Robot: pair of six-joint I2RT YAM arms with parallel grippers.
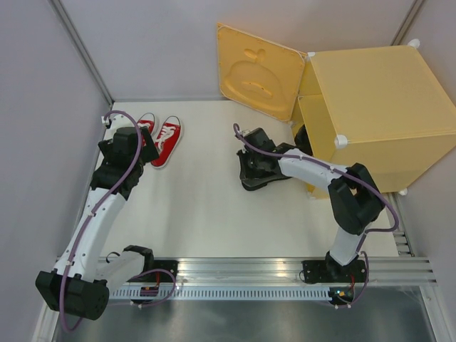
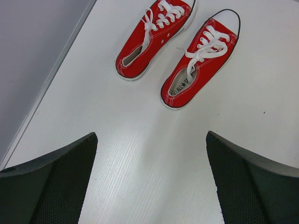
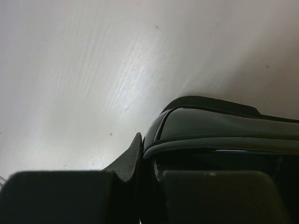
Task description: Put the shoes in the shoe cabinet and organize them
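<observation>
Two red sneakers point(image 1: 167, 140) with white laces lie side by side at the far left of the table, heels toward my left gripper point(image 2: 152, 136). In the left wrist view the right one point(image 2: 201, 60) and the left one point(image 2: 152, 35) sit just beyond the wide-open fingers point(image 2: 60, 177), which hold nothing. Mid-table, my right gripper point(image 1: 251, 165) is shut on a glossy black shoe point(image 1: 262, 178). Its finger point(image 3: 130, 161) presses against the shoe's rim point(image 3: 219, 123). The yellow-orange shoe cabinet point(image 1: 377, 100) stands at the far right, its door point(image 1: 260, 68) swung open to the left.
A dark shape point(image 1: 301, 135) shows low in the cabinet's opening; I cannot tell what it is. Grey walls point(image 1: 43, 85) close in the white table point(image 1: 206, 206) on the left and back. A metal rail point(image 1: 249, 269) runs along the near edge.
</observation>
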